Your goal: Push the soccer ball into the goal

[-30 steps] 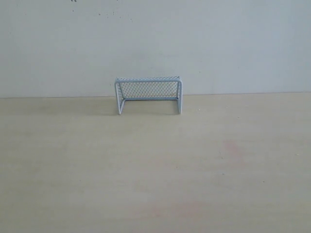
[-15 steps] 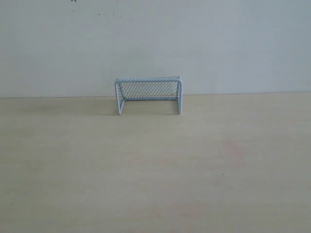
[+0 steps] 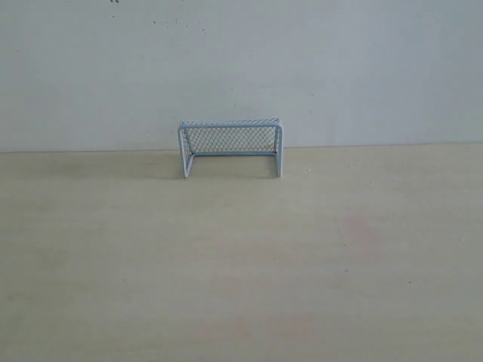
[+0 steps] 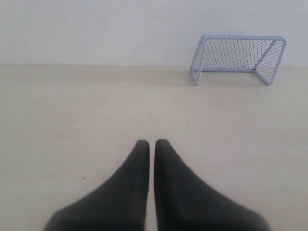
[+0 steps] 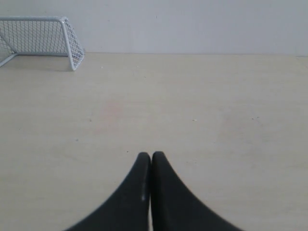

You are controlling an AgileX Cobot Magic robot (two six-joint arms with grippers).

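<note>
Goal (image 3: 230,147) upright on surface (image 3: 241,286), mouth unobstructed. No soccer ball in any view. Closed and empty, well short of goal: left end effector (image 4: 151,143) and right end effector (image 5: 147,155), seemingly pinched for pushing.

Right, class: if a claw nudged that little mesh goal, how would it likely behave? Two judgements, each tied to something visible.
The goal is thin tubing and open mesh, so probably light; it would likely slide on the smooth table. Pushed near its top, it might tip, since nothing visible anchors it.
</note>
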